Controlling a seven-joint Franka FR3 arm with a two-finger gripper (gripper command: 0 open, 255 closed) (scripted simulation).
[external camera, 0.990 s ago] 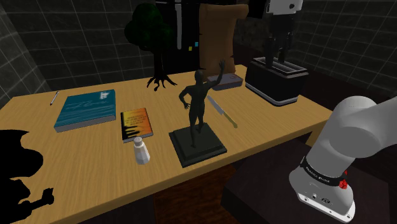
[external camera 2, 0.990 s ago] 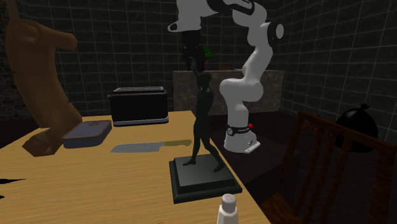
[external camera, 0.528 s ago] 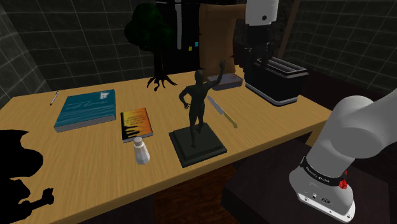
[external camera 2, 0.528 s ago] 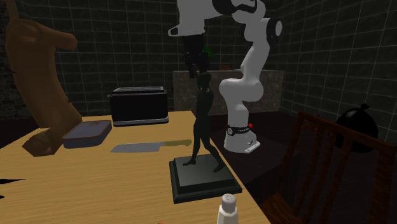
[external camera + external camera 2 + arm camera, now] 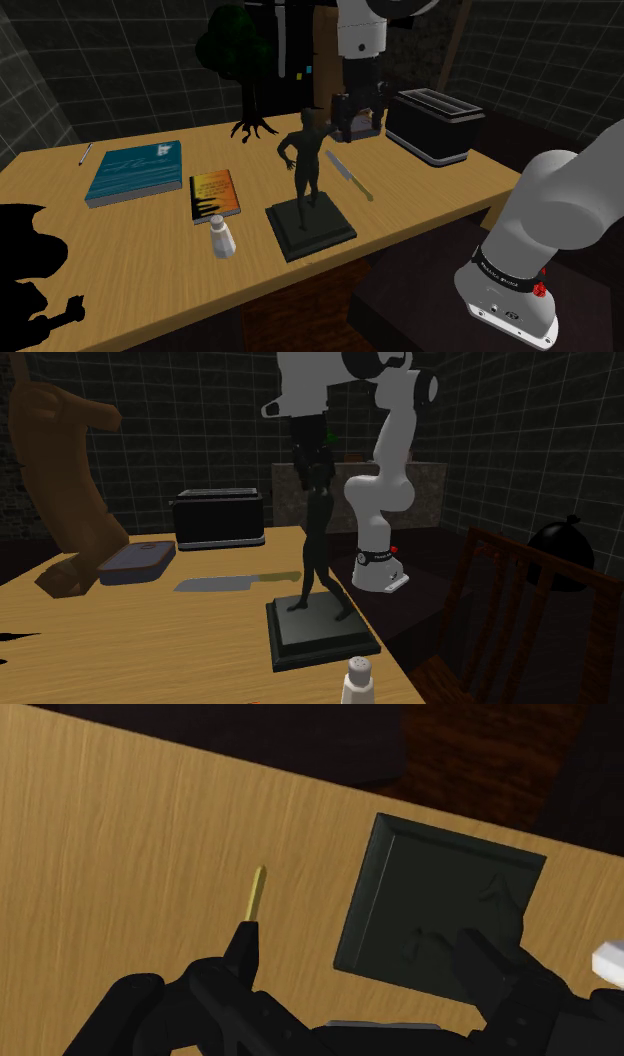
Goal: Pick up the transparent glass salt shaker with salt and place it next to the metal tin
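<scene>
Pincer [image 5: 358, 132] swinging from the black toaster [image 5: 435, 125] over to the dark figure statue [image 5: 308, 165].
It's standing open, gripping nothing; small whitish salt shaker [image 5: 222, 238] sitting on the wooden table [image 5: 120, 225].

Nothing legible so far. There's a thin line of white lettering on the black band [image 5: 508, 270] around the arm [image 5: 560, 200] near its base in the shoulder view, but it's too small to read. The blue book [image 5: 135, 172] carries a pale scrawl across its cover, with no letters to make out. The orange book [image 5: 214, 193] next to it has dark marks on the front, and they're just as unreadable. There are no numbers, brands or signs to call anywhere else.
</scene>
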